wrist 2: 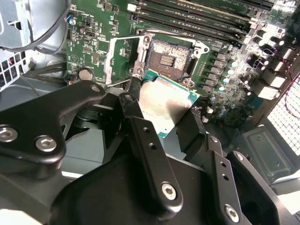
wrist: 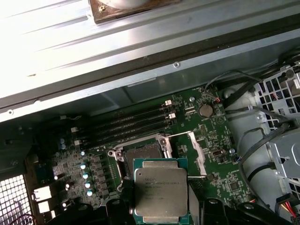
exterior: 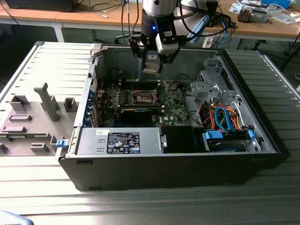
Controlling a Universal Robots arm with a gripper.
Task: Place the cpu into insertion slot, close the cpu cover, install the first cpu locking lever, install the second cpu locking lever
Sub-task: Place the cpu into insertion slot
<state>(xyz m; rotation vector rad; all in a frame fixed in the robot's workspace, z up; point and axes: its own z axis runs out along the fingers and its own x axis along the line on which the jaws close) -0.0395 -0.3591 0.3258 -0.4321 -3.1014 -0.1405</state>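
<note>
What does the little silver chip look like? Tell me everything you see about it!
The cpu is a small flat square chip with a dull silver-grey metal top and a thin green rim. The gripper pinches it by two opposite edges and holds it in the air over the open slot on the green board. Only the fingers touch it.

Mostly even room light, but the table (wrist: 37, 42) blows out white in the first wrist view; case (exterior: 117, 58) interior's pretty shadowy.
</note>
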